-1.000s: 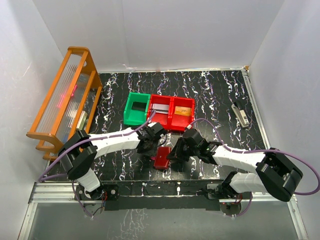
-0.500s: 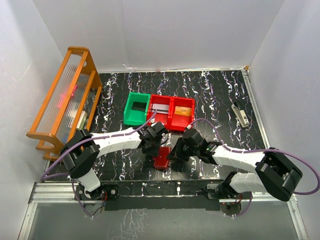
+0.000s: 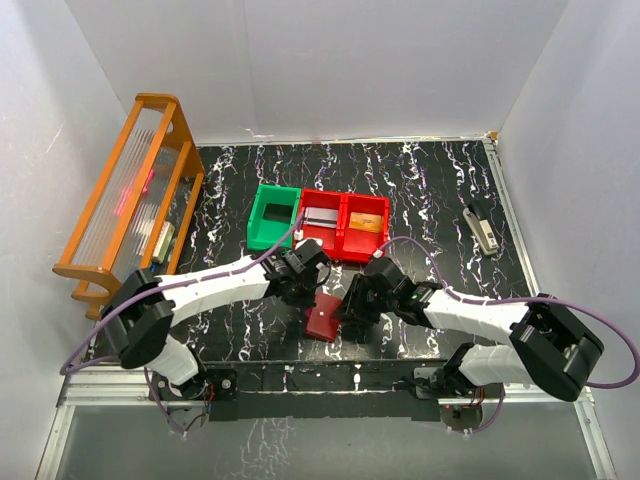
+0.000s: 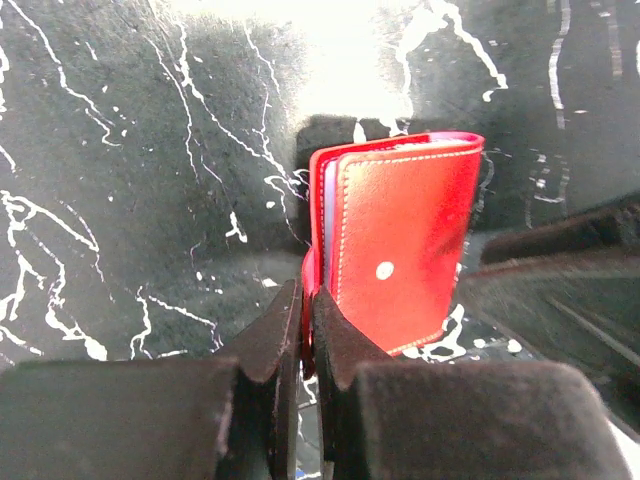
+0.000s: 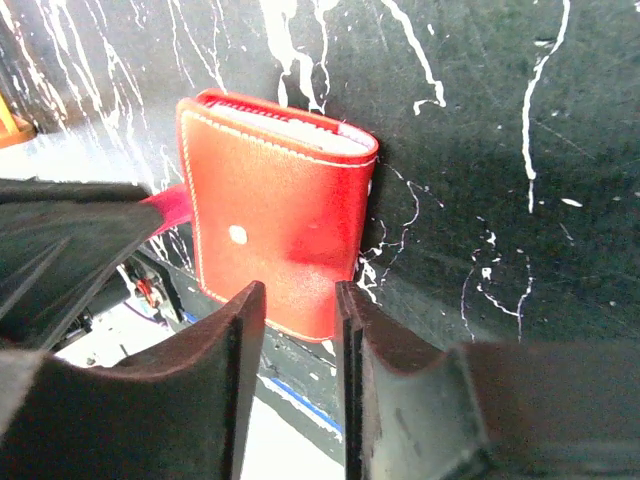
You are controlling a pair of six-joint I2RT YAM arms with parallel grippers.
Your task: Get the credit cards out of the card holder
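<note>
The card holder (image 3: 323,318) sits closed on the black marbled bench (image 3: 430,180), close to the bench's near edge and between the two arms. Its snap-stud cover faces up. Pale sleeve edges show along its far open edge in the right wrist view.

The left end effector (image 4: 305,295) comes in from the holder's left. Its fingers are pressed together on a thin red edge at the holder's left side.

The right end effector (image 5: 300,292) stands at the holder's near-right edge. Its fingers are a narrow gap apart, and the cover's lower edge shows in that gap with neither finger pressing it.

No credit card is visible outside the holder, and whether any sit inside cannot be told.

Just behind the holder are a green bin (image 3: 272,215) and two joined red bins (image 3: 345,222), leaving only a narrow strip of bench between them and the arms. An orange rack (image 3: 125,200) lines the left edge. A small stapler-like object (image 3: 482,228) lies near the right edge. Bare bench shows to the holder's right and along the back wall.
</note>
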